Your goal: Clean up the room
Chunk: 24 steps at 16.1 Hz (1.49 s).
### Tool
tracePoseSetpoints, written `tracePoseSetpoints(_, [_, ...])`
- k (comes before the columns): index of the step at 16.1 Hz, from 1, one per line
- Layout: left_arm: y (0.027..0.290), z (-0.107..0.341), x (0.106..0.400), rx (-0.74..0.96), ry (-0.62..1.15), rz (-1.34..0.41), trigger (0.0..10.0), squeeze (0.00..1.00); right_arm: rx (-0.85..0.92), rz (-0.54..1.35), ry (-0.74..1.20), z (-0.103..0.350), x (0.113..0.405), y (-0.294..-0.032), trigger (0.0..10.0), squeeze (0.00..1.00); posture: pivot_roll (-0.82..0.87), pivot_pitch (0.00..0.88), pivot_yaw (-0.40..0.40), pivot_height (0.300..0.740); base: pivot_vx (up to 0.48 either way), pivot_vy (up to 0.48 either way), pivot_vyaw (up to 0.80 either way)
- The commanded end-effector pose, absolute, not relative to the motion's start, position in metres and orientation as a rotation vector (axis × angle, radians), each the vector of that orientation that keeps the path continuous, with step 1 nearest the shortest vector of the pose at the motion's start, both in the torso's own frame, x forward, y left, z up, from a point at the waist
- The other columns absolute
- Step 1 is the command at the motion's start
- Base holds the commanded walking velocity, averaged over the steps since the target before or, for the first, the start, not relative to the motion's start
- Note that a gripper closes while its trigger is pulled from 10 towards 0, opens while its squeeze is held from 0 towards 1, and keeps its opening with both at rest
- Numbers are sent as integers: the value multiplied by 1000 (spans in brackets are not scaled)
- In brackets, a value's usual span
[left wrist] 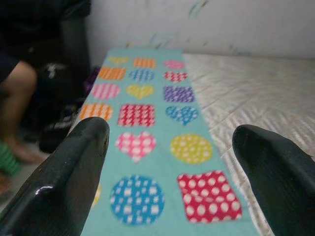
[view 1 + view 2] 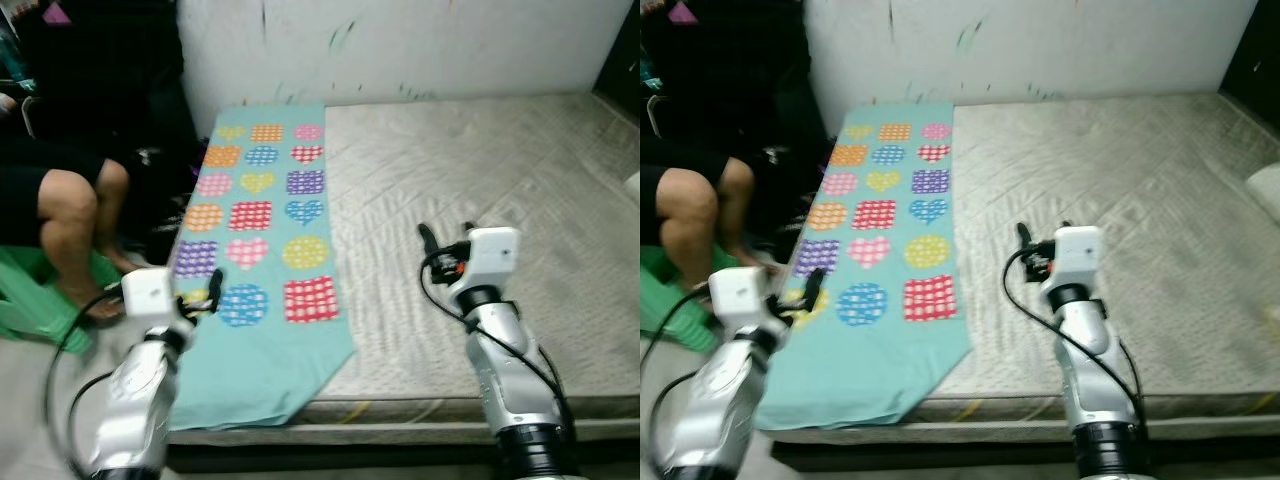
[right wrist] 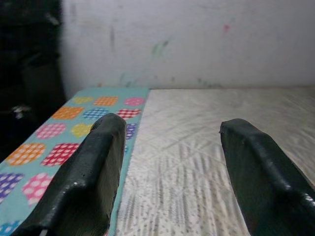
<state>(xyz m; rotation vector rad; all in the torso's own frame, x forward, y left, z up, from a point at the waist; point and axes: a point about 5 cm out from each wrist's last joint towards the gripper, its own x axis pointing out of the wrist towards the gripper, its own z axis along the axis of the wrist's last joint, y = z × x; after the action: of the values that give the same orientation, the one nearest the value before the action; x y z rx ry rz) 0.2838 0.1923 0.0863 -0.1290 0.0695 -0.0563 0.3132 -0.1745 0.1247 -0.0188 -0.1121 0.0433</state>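
The patterned blanket (image 2: 262, 240) lies lengthwise along the mattress (image 2: 480, 190) toward the wall (image 2: 400, 45).

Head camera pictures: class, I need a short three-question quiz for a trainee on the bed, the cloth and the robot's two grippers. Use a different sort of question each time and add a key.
1. True or false: the patterned cloth covers the whole mattress.
2. Which side of the bed does the cloth lie along? A) the robot's left B) the robot's right C) the middle
3. Fill in: the left gripper and the right gripper both have their fingers ____.

Key
1. False: it runs as a strip, and one corner hangs over the near edge.
2. A, next to a seated person.
3. Open; neither holds anything.
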Motion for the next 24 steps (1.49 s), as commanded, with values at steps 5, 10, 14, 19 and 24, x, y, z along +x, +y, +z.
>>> tracePoseSetpoints(5, [199,88,287,-107,65,-48,10000,0,-10,30,-117,124,305,-174,10000,0,-226,0,100,740,0,0,0])
tracePoseSetpoints(10, [209,82,269,-119,79,3,10000,0,-35,72,-67,121,294,-177,10000,0,-195,0,31,740,0,0,-101])
tracePoseSetpoints(14, [212,80,258,-124,87,30,10000,0,-65,97,-47,125,295,-184,10000,0,-180,0,4,740,0,0,0])
tracePoseSetpoints(19, [218,85,257,-123,80,42,10000,0,-57,107,-40,124,293,-178,10000,0,-165,0,3,740,0,0,0])
tracePoseSetpoints(24, [213,83,254,-146,98,39,10000,0,-49,101,-26,123,288,-178,10000,0,-190,0,9,740,0,0,-703])
